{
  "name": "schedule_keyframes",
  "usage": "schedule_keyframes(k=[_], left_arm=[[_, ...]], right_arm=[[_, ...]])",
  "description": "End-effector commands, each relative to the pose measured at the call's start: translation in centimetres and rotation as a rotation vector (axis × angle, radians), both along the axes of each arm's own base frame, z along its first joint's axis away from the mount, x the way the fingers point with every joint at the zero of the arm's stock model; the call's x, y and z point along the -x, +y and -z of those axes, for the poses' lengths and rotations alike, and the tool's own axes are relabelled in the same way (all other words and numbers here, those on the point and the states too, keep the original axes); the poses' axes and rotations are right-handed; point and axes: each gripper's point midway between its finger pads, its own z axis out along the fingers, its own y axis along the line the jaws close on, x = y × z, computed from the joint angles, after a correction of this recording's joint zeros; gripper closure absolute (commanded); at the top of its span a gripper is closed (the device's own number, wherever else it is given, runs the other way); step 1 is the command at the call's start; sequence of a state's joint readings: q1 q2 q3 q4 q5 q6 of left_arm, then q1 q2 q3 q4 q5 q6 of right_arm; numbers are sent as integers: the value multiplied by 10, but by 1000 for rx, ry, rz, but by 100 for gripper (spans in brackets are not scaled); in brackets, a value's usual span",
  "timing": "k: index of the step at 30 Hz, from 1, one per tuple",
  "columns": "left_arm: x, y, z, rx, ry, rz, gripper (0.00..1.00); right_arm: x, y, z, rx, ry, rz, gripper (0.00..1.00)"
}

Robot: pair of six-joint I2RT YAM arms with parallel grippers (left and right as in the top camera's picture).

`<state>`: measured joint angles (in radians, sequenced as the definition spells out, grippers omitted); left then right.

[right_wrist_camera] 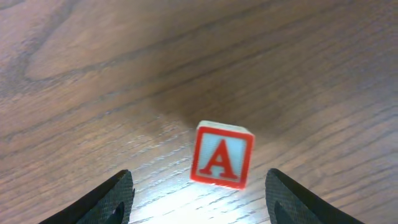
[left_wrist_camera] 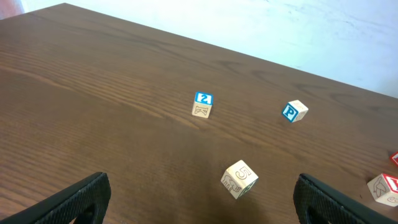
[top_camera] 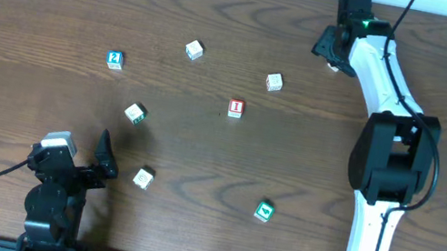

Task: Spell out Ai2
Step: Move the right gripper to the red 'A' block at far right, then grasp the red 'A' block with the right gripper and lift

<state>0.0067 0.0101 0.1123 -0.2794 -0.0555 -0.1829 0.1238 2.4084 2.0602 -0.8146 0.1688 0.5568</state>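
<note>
A red block with the letter A (right_wrist_camera: 222,155) stands on the wooden table just ahead of my right gripper (right_wrist_camera: 202,205), which is open and straddles it without touching. In the overhead view this gripper (top_camera: 332,54) is at the far right back and mostly covers the A block. A red I block (top_camera: 236,108) lies mid-table, and it also shows in the left wrist view (left_wrist_camera: 387,186). A blue 2 block (top_camera: 115,59) lies at the left, also in the left wrist view (left_wrist_camera: 203,104). My left gripper (left_wrist_camera: 208,214) is open and empty near the front left (top_camera: 79,160).
Other blocks lie scattered on the table: a 5 block (left_wrist_camera: 239,179) just ahead of the left gripper, a blue P block (left_wrist_camera: 294,111), a pale block (top_camera: 274,82), a pale block (top_camera: 143,178) and a green block (top_camera: 264,211). The table's back edge runs behind the right gripper.
</note>
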Motion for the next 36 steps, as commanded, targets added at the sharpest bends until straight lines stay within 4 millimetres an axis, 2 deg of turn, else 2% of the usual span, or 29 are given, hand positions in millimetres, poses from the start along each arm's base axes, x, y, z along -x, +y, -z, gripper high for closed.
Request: schedule_keyframes(k=[1,7,10,17,19,24,30,34,36], left_arm=[[0,1,12,1,27,-5,5],[0,1,12,1,26,-5,5],[0,1,12,1,27,-5,5],[0,1,12,1,26,-5,5],[0,1,12,1,27,-5,5],[0,1,12,1,26,-5,5],[0,1,12,1,26,-5,5],[0,1,12,1,26,-5,5],[0,1,12,1,27,-5,5]], right_arm=[[-3,-11,4,5,-2,43,32],[1,-10,22,-14,38,42,32],[0,-9,24,-15,37,39,33],[-3,-9,23,-19,24,40,48],[-3,-9,24,-19,24,40,55],[-2,-9,31,-21,38,39,61],[-2,-9,36,-15,44,32,62],[-3,-13,36,-14,41,35,73],[-3,-15,36,-13,42,36,73]])
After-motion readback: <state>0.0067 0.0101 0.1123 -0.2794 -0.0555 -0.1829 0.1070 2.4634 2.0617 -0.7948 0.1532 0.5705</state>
